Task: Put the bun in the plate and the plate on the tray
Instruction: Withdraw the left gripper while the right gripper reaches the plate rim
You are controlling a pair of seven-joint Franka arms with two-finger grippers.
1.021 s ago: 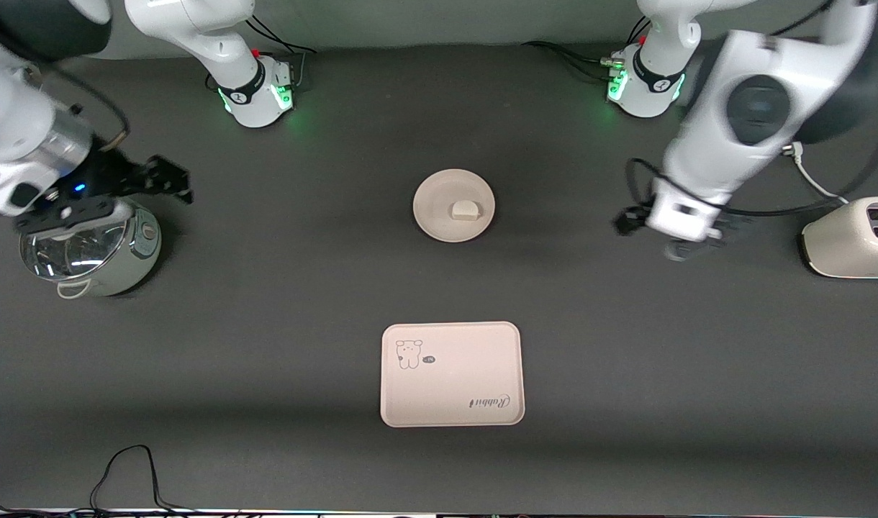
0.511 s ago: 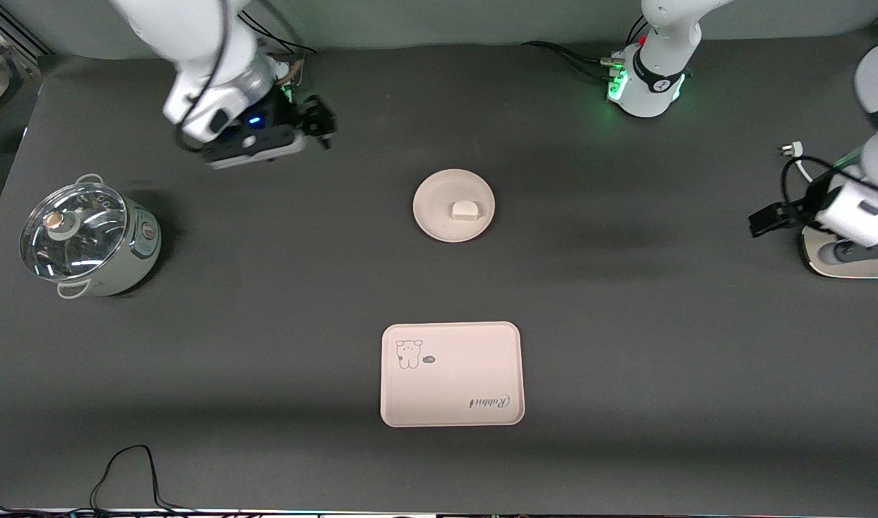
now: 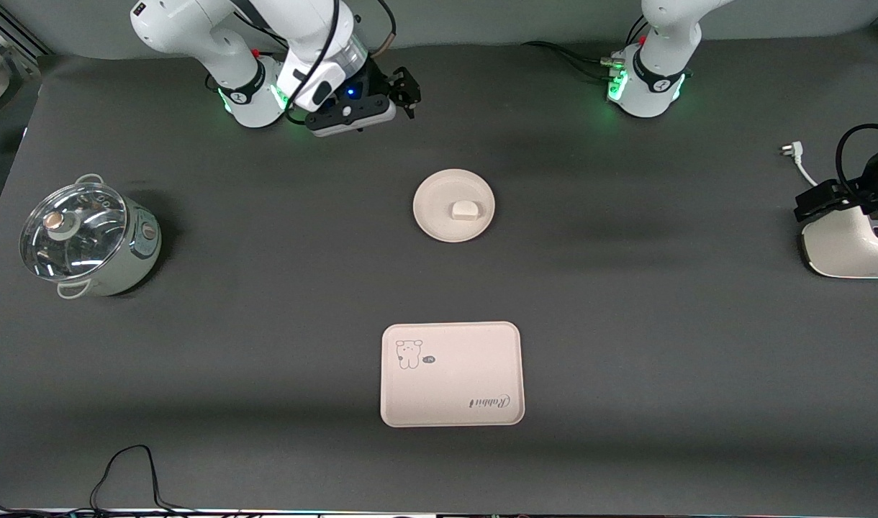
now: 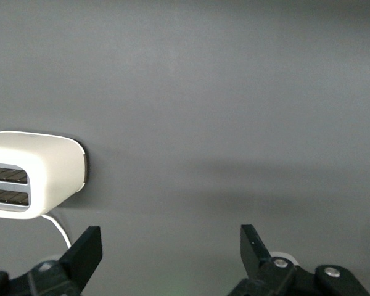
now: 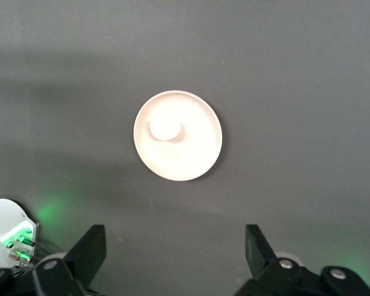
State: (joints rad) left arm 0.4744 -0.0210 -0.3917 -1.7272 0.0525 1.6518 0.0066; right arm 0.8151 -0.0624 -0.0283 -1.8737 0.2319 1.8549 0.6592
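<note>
The bun (image 3: 465, 210) is a small white lump lying inside the round cream plate (image 3: 432, 216) at mid-table. The rabbit-print tray (image 3: 460, 367) lies bare, nearer to the front camera than the plate. My right gripper (image 3: 408, 92) hangs open over the table close to its own base, above and apart from the plate. In the right wrist view the plate (image 5: 191, 154) and the bun (image 5: 164, 129) show past the open right gripper (image 5: 172, 246). My left gripper (image 3: 806, 205) is open over the toaster, with nothing between its fingers (image 4: 86, 246).
A white toaster (image 3: 842, 252) with its loose cord and plug (image 3: 791, 151) sits at the left arm's end; it also shows as the toaster (image 4: 31, 179) in the left wrist view. A glass-lidded pot (image 3: 86, 241) stands at the right arm's end. A black cable (image 3: 122, 467) loops near the front edge.
The right arm swung from over the pot to beside its base, facing the plate. The left arm pulled away toward the toaster. Bun, plate and tray have not moved.
</note>
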